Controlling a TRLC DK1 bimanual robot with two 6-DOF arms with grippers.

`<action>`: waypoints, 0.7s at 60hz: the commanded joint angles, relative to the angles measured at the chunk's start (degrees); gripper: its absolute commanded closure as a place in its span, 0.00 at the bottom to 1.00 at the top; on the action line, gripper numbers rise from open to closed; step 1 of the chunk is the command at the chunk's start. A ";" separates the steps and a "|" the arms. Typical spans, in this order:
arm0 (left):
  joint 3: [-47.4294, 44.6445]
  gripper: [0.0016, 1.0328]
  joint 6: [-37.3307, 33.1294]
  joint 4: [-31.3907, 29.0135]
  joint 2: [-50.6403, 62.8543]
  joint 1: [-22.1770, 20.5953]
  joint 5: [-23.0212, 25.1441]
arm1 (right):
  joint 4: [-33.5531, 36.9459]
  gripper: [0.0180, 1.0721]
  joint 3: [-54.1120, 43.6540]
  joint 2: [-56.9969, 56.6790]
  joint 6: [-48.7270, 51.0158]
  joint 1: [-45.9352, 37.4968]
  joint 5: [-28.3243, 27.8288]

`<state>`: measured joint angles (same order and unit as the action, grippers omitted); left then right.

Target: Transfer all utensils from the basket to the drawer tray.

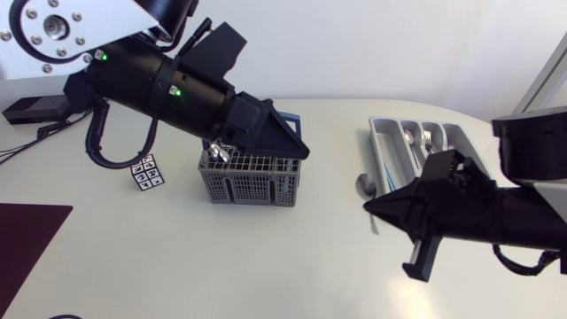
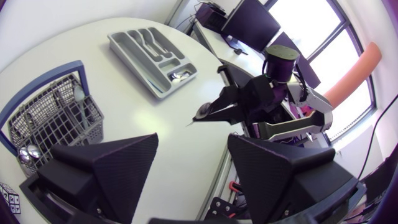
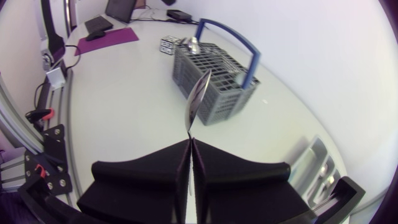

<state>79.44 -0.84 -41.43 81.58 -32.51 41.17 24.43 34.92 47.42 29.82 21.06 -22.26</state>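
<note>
A grey wire basket [image 1: 252, 180] with a blue handle stands mid-table and holds a few shiny utensils [image 1: 220, 152] in its left corner. My left gripper [image 1: 288, 142] hangs over the basket's right end, open with nothing between its fingers [image 2: 106, 168]. To the right, my right gripper [image 1: 368, 208] is shut on the handle of a spoon [image 1: 364, 184], whose bowl points up [image 3: 199, 98]. The grey drawer tray [image 1: 443, 133] lies at the back right, beyond the right gripper, with some cutlery in its compartments. From the left wrist, the basket [image 2: 50, 118], tray [image 2: 152, 56] and held spoon [image 2: 202, 112] all show.
A small black-and-white marker cube [image 1: 148, 172] sits just left of the basket. A dark purple mat [image 1: 27, 232] lies at the table's front left, and a black device [image 1: 34, 108] with cables at the back left. The table's curved edge runs close behind the tray.
</note>
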 commanded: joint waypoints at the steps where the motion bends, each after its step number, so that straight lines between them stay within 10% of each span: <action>1: 0.63 0.19 1.11 0.82 0.07 1.22 -1.18 | 0.36 0.94 -2.75 -0.75 6.39 -8.23 0.29; 22: -2.27 0.19 0.23 6.10 3.76 1.22 -8.38 | -15.28 0.94 -7.41 8.74 25.20 -38.11 0.90; 42: -2.27 0.19 -0.65 6.10 6.57 0.43 -10.41 | -35.50 0.94 -7.06 28.08 32.49 -47.16 7.85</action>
<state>78.63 -0.54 -35.64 87.02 -31.38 31.11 -7.27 28.82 71.50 59.24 -24.99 -15.79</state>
